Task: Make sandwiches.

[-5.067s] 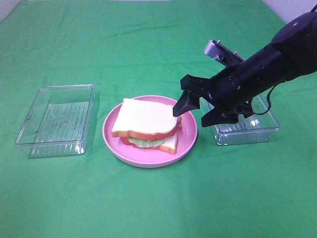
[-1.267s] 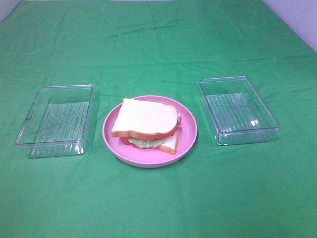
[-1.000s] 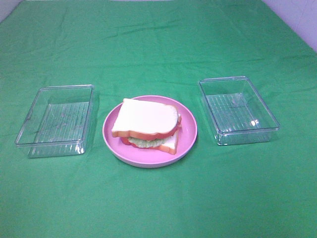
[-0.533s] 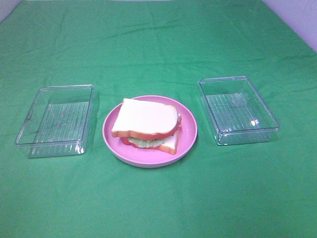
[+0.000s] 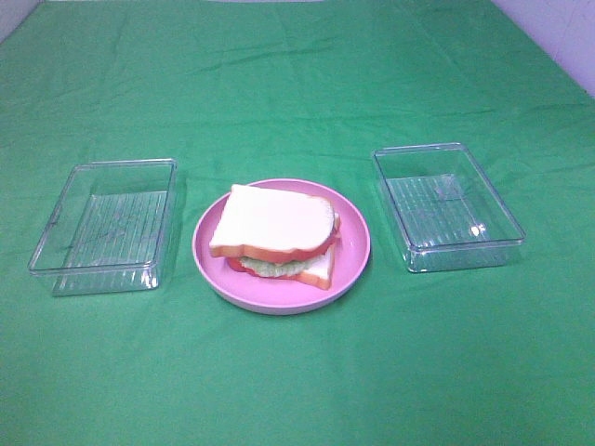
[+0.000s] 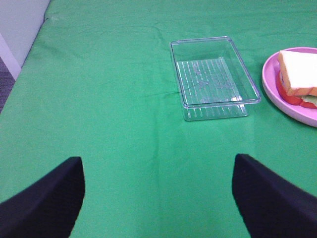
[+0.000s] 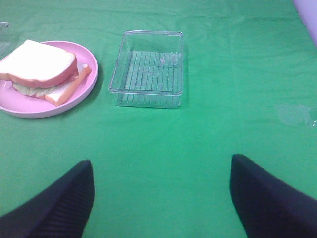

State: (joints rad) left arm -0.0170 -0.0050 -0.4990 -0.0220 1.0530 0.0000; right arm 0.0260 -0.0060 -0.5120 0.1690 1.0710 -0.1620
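A sandwich (image 5: 275,236) of two white bread slices with lettuce and red filling between them lies on the round pink plate (image 5: 358,243) in the middle of the green cloth. It also shows in the left wrist view as the sandwich (image 6: 299,74) and in the right wrist view as the sandwich (image 7: 43,68). Neither arm appears in the exterior high view. My left gripper (image 6: 157,196) is open over bare cloth, well away from the plate. My right gripper (image 7: 161,196) is likewise open over bare cloth, holding nothing.
A clear ribbed tray (image 5: 104,225) stands left of the plate, also seen as the tray (image 6: 213,77) in the left wrist view. A second clear tray (image 5: 446,204) stands right of the plate, seen as the tray (image 7: 148,68) in the right wrist view.
Five seconds ago the right arm reached over the plate's right side at the sandwich; it has since withdrawn from the exterior high view. Nothing has moved over the last second.
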